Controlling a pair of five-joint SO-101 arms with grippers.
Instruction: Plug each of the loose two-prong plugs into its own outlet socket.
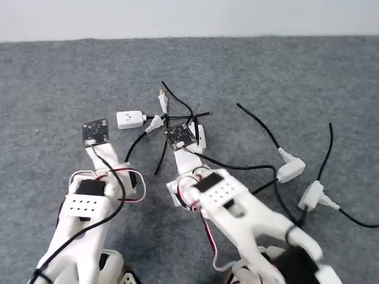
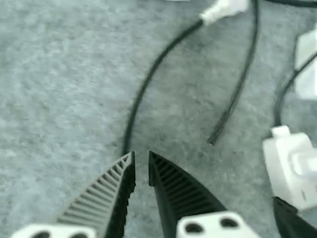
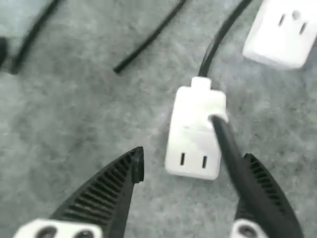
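Overhead view; two close wrist views

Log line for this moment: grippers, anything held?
left gripper: slightly open, empty, over grey carpet | right gripper: open, white two-slot socket block between its jaws | held: nothing

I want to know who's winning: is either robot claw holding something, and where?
Nothing held. Left gripper is empty; right gripper is open around the white socket, not gripping.

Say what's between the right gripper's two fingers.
White socket block with two slots, black cable crossing it near one finger; right wrist view.
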